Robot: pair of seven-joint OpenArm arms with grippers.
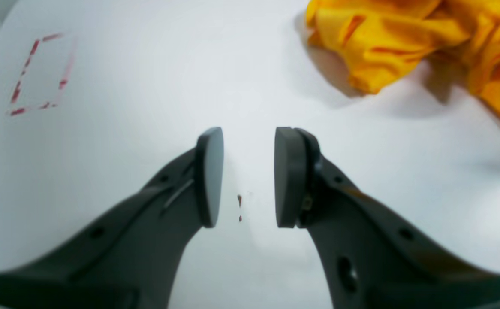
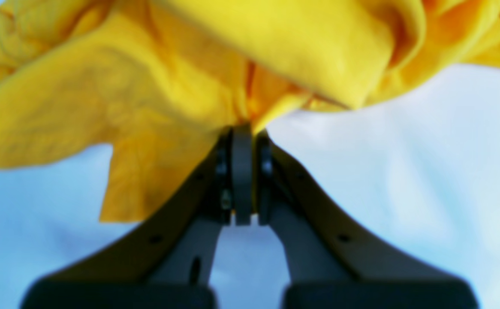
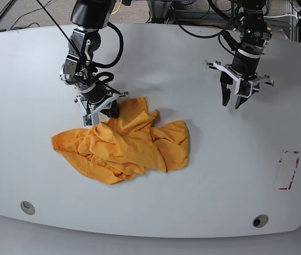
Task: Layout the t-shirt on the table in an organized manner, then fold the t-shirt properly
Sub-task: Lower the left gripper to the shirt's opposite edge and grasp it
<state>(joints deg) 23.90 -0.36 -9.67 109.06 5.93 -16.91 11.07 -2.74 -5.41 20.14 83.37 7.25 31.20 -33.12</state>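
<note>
The orange-yellow t-shirt (image 3: 124, 146) lies crumpled in a heap left of centre on the white table (image 3: 193, 53). My right gripper (image 3: 100, 114) is at the heap's far left corner, shut on a bunched fold of the cloth. In the right wrist view the pads (image 2: 242, 171) are pressed together, with the t-shirt (image 2: 190, 64) pinched at the tips of the right gripper (image 2: 243, 131). My left gripper (image 3: 231, 102) hangs open above bare table to the right of the shirt, nothing between its fingers. In the left wrist view, the left gripper (image 1: 248, 171) is well short of the t-shirt (image 1: 404, 38), which lies at the top right.
A red tape outline (image 3: 287, 170) marks the table near its right edge, also seen in the left wrist view as a red tape outline (image 1: 40, 73). Two round grey grommets (image 3: 27, 206) (image 3: 259, 220) sit near the front edge. Cables and equipment lie beyond the far edge.
</note>
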